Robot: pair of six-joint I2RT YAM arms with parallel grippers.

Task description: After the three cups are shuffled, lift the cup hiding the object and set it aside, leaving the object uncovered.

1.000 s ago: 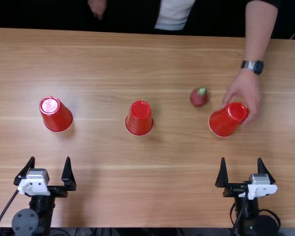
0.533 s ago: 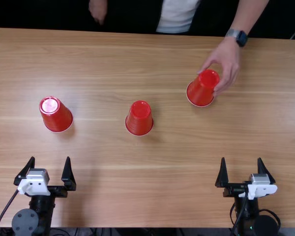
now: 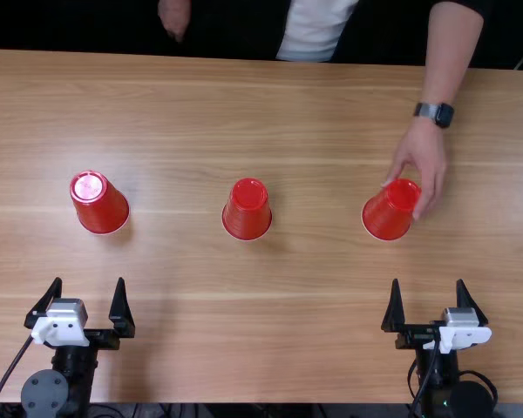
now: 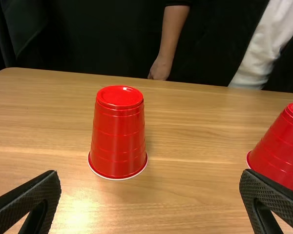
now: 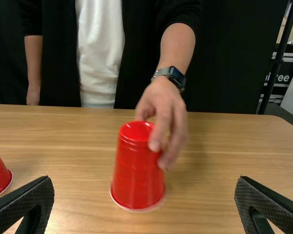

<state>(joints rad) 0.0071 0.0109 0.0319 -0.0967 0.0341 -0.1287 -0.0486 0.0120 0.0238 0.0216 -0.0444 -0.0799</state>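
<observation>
Shuffle phase imo: person's hand (image 3: 423, 165) on the right cup (image 3: 390, 211), middle cup (image 3: 247, 209) & left cup (image 3: 96, 202) untouched. No sign of the object, can't tell where. My left gripper (image 3: 87, 287) & right gripper (image 3: 427, 287) sit open at near edge of the surface (image 3: 261, 87); next = track, then lift.

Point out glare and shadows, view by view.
Top view: the left cup's upturned base glares whitish; the middle cup's does not. Left wrist view: a bright sheen lies on the table in front of that cup. Right wrist view: the right cup under the person's hand shows no glare.
</observation>
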